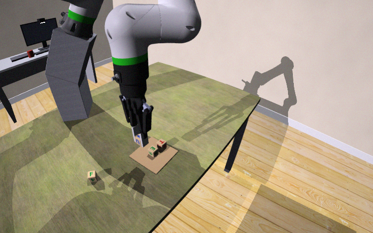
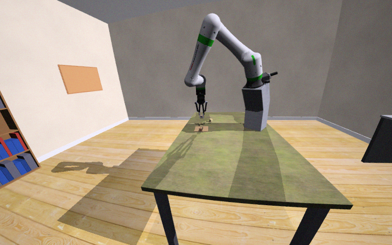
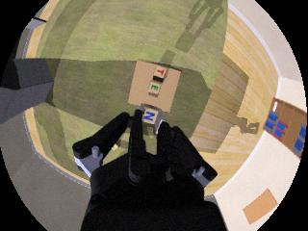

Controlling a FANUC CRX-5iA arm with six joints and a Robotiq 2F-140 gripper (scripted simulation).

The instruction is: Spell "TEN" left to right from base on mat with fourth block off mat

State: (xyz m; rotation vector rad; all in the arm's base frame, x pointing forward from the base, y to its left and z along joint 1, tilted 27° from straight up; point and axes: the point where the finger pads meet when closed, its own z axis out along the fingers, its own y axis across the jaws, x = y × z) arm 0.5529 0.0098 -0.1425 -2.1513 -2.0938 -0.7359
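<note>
Two blocks down; gripper (image 1: pixel 140 140) clamps N block (image 1: pixel 138 139). Lower it flat beside E block (image 1: pixel 152 150), just ahead of jaws, N upright.

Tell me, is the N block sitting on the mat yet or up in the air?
Up in the air. The gripper pinches the N block above the mat's edge, beside the E block.

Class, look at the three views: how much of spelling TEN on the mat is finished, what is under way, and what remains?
Done: the T block and E block sit side by side on the mat, and the F block lies off it on the table. In hand: the gripper is shut on the N block, held just above the mat's edge beside E. Left: set N down flat in line, let go, and withdraw.
</note>
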